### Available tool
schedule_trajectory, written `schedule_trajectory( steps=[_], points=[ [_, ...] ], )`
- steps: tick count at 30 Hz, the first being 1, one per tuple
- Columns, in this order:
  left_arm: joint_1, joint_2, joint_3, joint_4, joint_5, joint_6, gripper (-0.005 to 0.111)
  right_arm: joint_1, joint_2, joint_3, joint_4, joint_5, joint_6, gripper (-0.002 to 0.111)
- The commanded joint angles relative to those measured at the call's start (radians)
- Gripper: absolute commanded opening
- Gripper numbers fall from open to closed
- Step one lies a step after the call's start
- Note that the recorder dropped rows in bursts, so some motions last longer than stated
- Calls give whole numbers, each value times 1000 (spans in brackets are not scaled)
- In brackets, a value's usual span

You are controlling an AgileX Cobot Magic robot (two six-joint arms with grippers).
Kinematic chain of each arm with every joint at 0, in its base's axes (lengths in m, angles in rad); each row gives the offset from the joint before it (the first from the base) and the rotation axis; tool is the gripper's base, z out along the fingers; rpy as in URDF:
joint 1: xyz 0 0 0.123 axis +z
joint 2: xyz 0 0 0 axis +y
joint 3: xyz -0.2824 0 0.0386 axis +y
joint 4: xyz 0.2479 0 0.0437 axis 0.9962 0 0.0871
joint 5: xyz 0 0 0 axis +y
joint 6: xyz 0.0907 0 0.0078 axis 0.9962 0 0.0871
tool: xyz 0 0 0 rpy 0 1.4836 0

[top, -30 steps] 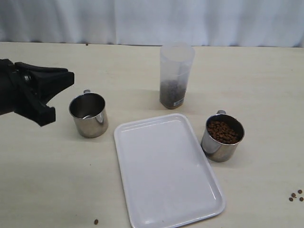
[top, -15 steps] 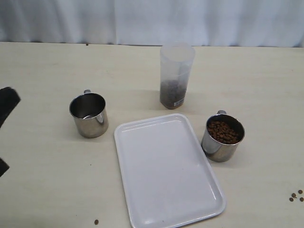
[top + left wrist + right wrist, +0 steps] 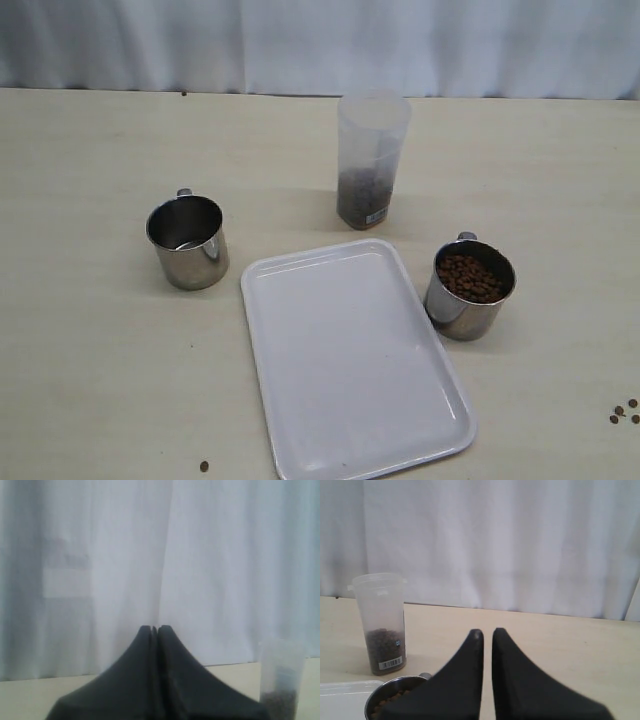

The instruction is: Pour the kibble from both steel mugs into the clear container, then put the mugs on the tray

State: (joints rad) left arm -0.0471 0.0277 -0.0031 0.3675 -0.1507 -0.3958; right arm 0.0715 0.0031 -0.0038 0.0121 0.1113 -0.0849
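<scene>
wide bare counter (image 3: 90, 380) lies left of & in front of the empty steel mug (image 3: 187, 243), also right of the full steel mug (image 3: 467, 290) and back to the curtain (image 3: 320, 45), w/ only stray kibble (image 3: 623, 413) near the front-right edge. the tray (image 3: 350, 360) fills the middle: narrow gap btwn it & the empty mug, while the full mug sits just beside its right rim, barely any room there. the clear container (image 3: 371, 160), tallest obstacle, stands near the tray's back rim, btwn the two mugs.

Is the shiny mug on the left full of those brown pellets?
Empty, as far as shows: the left steel mug stands upright with only bare metal inside, unlike the right steel mug, filled with kibble.
</scene>
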Motion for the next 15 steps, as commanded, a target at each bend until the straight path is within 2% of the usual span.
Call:
schedule_trajectory(
  steps=[1,15],
  points=[
    [6,-28,3,-11,70,0,0,1,-3,4,2,7,-5,5],
    [13,-28,3,-31,88,-1,0,1,-3,4,2,7,-5,5]
  ],
)
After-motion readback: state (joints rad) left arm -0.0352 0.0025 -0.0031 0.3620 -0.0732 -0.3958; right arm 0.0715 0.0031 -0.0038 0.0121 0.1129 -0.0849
